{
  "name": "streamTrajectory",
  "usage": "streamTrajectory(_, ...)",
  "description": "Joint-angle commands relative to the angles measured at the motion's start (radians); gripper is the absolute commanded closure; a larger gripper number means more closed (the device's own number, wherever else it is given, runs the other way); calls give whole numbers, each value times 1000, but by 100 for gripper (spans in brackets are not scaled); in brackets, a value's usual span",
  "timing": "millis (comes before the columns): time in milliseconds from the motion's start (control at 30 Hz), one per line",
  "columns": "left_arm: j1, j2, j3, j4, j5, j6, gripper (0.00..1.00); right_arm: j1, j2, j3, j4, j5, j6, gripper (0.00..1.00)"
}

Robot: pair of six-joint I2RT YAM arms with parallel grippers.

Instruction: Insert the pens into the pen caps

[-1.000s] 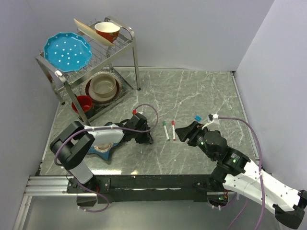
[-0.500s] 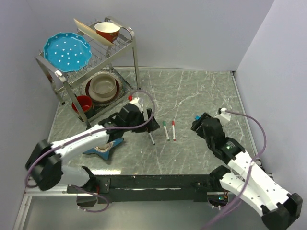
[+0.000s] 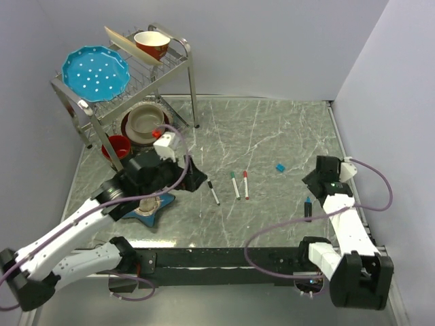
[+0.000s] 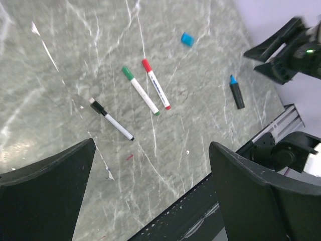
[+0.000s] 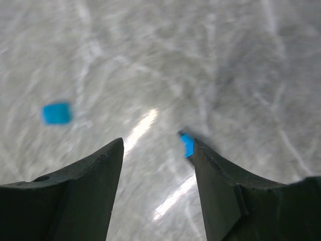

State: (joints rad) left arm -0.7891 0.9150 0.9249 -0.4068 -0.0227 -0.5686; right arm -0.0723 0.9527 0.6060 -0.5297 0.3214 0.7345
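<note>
Three white-barrelled pens lie side by side mid-table: a black-capped one (image 3: 214, 192) (image 4: 111, 119), a green-capped one (image 3: 234, 184) (image 4: 141, 91) and a red-capped one (image 3: 245, 184) (image 4: 156, 91). A loose blue pen cap (image 3: 279, 167) (image 4: 187, 39) (image 5: 56, 113) lies further right. A dark, thicker pen with a blue tip (image 3: 308, 208) (image 4: 236, 93) lies near the right edge. My left gripper (image 3: 188, 174) (image 4: 150, 201) hangs open and empty, left of the pens. My right gripper (image 3: 312, 182) (image 5: 158, 145) is open above the table, and the dark pen's blue tip (image 5: 187, 144) peeks out beside its right finger.
A metal dish rack (image 3: 183, 51) stands at the back left with a blue plate (image 3: 95, 72), a red bowl (image 3: 151, 44) and more bowls below. A blue star-shaped dish (image 3: 146, 209) lies under my left arm. The black front rail (image 3: 217, 258) runs along the near edge.
My left gripper has opened, leaving the black-capped pen on the table, and drawn back left and up. My right arm has swung right, away from the pens; the dark pen now shows on the table.
</note>
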Motion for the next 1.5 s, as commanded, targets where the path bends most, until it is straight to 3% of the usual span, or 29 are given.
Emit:
streamTrajectory(0, -2, -106, -63, 5, -31, 61, 1, -127, 89, 14, 45, -53, -67, 37)
streamTrajectory(333, 10, -93, -51, -17, -8, 78, 1, -162, 228, -3, 60, -125, -75, 42)
streamTrajectory(500, 70, -87, -67, 17, 107, 72, 1, -159, 195, -28, 65, -176, -80, 39)
streamTrajectory(767, 100, -91, -81, 33, 153, 59, 0, -136, 205, -43, 50, -194, -64, 35)
streamTrajectory(1467, 102, -125, -83, 26, 99, 62, 1, 146, 233, -17, -61, -111, 0, 36)
